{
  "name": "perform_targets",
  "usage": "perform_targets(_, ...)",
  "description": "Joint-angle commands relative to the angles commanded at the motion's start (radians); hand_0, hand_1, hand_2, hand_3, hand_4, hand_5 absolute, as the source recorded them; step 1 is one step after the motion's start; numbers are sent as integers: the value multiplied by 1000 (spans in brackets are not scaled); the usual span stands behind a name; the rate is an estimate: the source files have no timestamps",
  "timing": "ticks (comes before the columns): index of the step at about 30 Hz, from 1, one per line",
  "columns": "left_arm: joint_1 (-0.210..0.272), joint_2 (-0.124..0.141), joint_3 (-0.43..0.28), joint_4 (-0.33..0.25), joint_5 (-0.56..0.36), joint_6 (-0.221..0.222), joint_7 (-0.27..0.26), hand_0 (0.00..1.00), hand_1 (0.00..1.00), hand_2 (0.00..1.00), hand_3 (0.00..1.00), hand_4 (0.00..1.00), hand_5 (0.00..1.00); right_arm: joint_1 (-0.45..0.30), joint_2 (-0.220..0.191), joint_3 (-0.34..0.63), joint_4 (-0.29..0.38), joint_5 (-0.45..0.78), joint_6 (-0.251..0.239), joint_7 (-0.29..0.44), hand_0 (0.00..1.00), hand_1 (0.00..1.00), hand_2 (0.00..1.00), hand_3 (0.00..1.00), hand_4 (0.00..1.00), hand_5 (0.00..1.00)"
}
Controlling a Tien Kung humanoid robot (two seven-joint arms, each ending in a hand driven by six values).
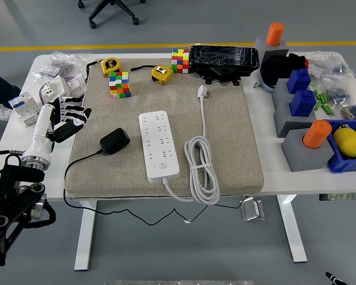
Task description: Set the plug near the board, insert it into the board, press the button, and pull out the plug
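Head view: the white desk (288,184) carries a beige felt mat (225,136), and on the mat lies the white power strip (159,145), long axis running near to far, with its own white cable (200,172) coiled just beside it on the right. The black plug (114,141), a blocky adapter, lies on the mat just left of the strip, near but apart from it, its thin black cord (77,163) trailing off the mat's near-left edge and down below the desk.

The adapter looks like a rigid plastic block, light and not fragile; the smooth shell may be a little slippery. I judge the best hold is across its two broad side faces, prongs left free and pointed at the sockets. The limp cord will drag somewhat and could tug it askew. The strip is light too and may slide on the felt when the plug is pushed in or pulled out.

The left hand (65,116) hovers over the desk's left edge, well apart from the plug, fingers loosely spread and grasping nothing. The right hand is out of view but for a fingertip at the bottom right corner.

No brand, label or writing is legible anywhere; print on the strip and on the yellow tape measures (110,64) is too small to tell.
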Motion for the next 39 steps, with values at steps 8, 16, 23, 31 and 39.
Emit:
perform_targets(8, 10, -2, -22, -16, 16, -6, 9, 361, 459, 523, 577, 782, 270, -4, -2, 8, 3, -5, -1, 1, 611, 639, 643, 552, 943, 489)
perform_targets(16, 14, -3, -41, -35, 28, -11, 19, 361, 459, 524, 578, 781, 270, -8, 3, 24, 0, -11, -1, 0, 611, 639, 643, 552, 943, 491)
perform_targets(23, 22, -7, -58, -40, 34, -14, 27, 361, 459, 526, 577, 781, 270, -11, 6, 37, -2, -13, -2, 1, 611, 639, 644, 552, 942, 490)
perform_targets(31, 22, -8, -67, -43, 43, -19, 41, 361, 460, 526, 578, 780, 270, -10, 7, 40, -2, -12, -1, 0, 611, 640, 645, 552, 942, 492)
perform_targets(39, 21, -6, -79, -53, 48, -24, 49, 362, 459, 527, 578, 780, 271, -6, 6, 44, -2, -13, -1, -1, 611, 639, 645, 553, 943, 491)
